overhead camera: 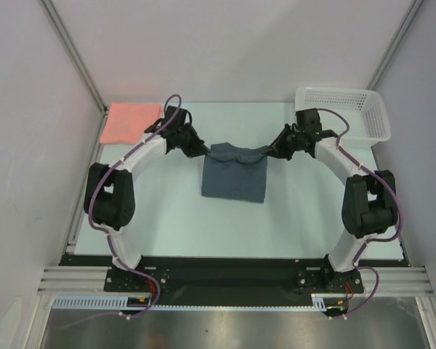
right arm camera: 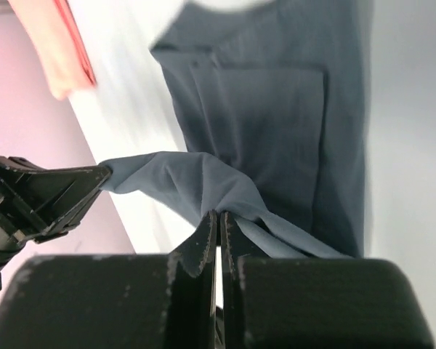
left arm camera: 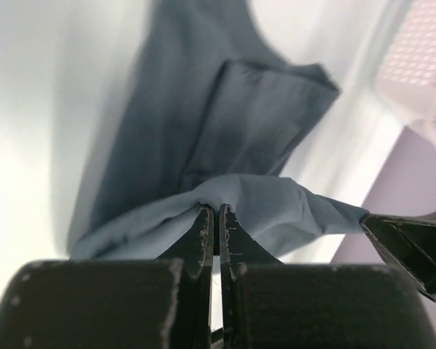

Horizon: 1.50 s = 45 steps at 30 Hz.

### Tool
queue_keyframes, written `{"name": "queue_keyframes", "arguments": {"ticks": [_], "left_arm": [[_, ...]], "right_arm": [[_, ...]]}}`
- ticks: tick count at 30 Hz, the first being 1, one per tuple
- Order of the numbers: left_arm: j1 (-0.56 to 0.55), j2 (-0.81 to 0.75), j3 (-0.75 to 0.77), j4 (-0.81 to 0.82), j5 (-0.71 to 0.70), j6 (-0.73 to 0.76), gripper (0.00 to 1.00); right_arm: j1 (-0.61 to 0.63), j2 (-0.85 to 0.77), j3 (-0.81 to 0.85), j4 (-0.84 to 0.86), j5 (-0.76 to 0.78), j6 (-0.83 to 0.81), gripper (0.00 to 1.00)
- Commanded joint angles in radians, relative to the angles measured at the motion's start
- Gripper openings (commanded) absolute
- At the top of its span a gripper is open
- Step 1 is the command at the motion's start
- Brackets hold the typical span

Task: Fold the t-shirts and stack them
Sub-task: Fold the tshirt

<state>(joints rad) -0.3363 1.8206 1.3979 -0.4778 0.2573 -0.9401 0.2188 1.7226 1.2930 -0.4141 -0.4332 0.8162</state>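
Note:
The slate blue-grey t-shirt (overhead camera: 235, 179) lies partly folded in the middle of the table; it also shows in the left wrist view (left arm camera: 203, 123) and the right wrist view (right arm camera: 276, 116). My left gripper (overhead camera: 203, 150) is shut on its far left edge (left arm camera: 216, 209). My right gripper (overhead camera: 270, 151) is shut on its far right edge (right arm camera: 219, 213). Both hold that far edge lifted and stretched between them. The salmon-pink t-shirt (overhead camera: 131, 121) lies as a folded rectangle at the far left corner; it is blurred in the right wrist view (right arm camera: 54, 51).
A white mesh basket (overhead camera: 343, 113) stands at the far right corner, behind the right arm, and shows in the left wrist view (left arm camera: 421, 65). Grey walls close in the table on the left, right and back.

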Motion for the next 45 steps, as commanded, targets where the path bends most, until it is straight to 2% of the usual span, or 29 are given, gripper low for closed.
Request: {"name": "queue_keyframes", "arguments": {"ticks": [1, 12, 24, 27, 28, 31, 32, 33, 34, 36, 38, 39, 40, 41, 42, 43, 45], "left_arm": [[0.019, 0.057, 0.136, 0.002, 0.074, 0.046, 0.00], [0.051, 0.268, 0.354, 0.005, 0.138, 0.021, 0.00], [0.075, 0.356, 0.410, 0.030, 0.142, -0.017, 0.00], [0.077, 0.399, 0.475, -0.025, 0.117, 0.004, 0.00], [0.077, 0.408, 0.490, -0.051, 0.088, 0.012, 0.11], [0.082, 0.479, 0.602, -0.115, 0.092, 0.052, 0.39], [0.083, 0.511, 0.660, -0.155, 0.089, 0.075, 0.44], [0.083, 0.564, 0.825, -0.220, 0.054, 0.152, 0.50], [0.083, 0.589, 0.916, -0.360, 0.012, 0.202, 0.56], [0.077, 0.568, 1.068, -0.468, -0.146, 0.341, 0.58], [0.068, 0.472, 0.973, -0.434, -0.170, 0.389, 0.58], [0.063, 0.400, 0.785, -0.374, -0.149, 0.418, 0.57], [0.045, 0.284, 0.691, -0.249, -0.124, 0.429, 0.54], [0.034, 0.222, 0.596, -0.175, -0.101, 0.440, 0.52], [0.025, 0.176, 0.420, -0.100, -0.007, 0.440, 0.51], [0.013, 0.105, 0.339, 0.067, 0.053, 0.426, 0.48], [0.003, 0.079, 0.159, 0.222, 0.203, 0.349, 0.44]], "right_arm": [[-0.038, 0.057, 0.083, -0.025, -0.059, -0.042, 0.00], [-0.096, 0.261, 0.238, -0.028, -0.122, -0.046, 0.00], [-0.119, 0.370, 0.341, -0.052, -0.128, -0.094, 0.00], [-0.121, 0.408, 0.373, -0.066, -0.110, -0.115, 0.04], [-0.122, 0.419, 0.409, -0.072, -0.102, -0.121, 0.06], [-0.121, 0.468, 0.539, -0.150, -0.040, -0.166, 0.25], [-0.118, 0.492, 0.593, -0.188, 0.000, -0.196, 0.33], [-0.119, 0.502, 0.639, -0.275, 0.070, -0.225, 0.37], [-0.121, 0.508, 0.679, -0.313, 0.092, -0.276, 0.41], [-0.104, 0.476, 0.746, -0.386, 0.167, -0.325, 0.53], [-0.079, 0.416, 0.700, -0.407, 0.221, -0.422, 0.61], [-0.040, 0.352, 0.660, -0.399, 0.261, -0.443, 0.61], [-0.026, 0.323, 0.617, -0.385, 0.252, -0.454, 0.61], [-0.009, 0.292, 0.562, -0.344, 0.219, -0.450, 0.59], [0.010, 0.234, 0.426, -0.236, 0.124, -0.436, 0.55], [0.019, 0.215, 0.366, -0.174, 0.088, -0.414, 0.52], [0.033, 0.184, 0.217, -0.010, 0.010, -0.338, 0.38]]}}
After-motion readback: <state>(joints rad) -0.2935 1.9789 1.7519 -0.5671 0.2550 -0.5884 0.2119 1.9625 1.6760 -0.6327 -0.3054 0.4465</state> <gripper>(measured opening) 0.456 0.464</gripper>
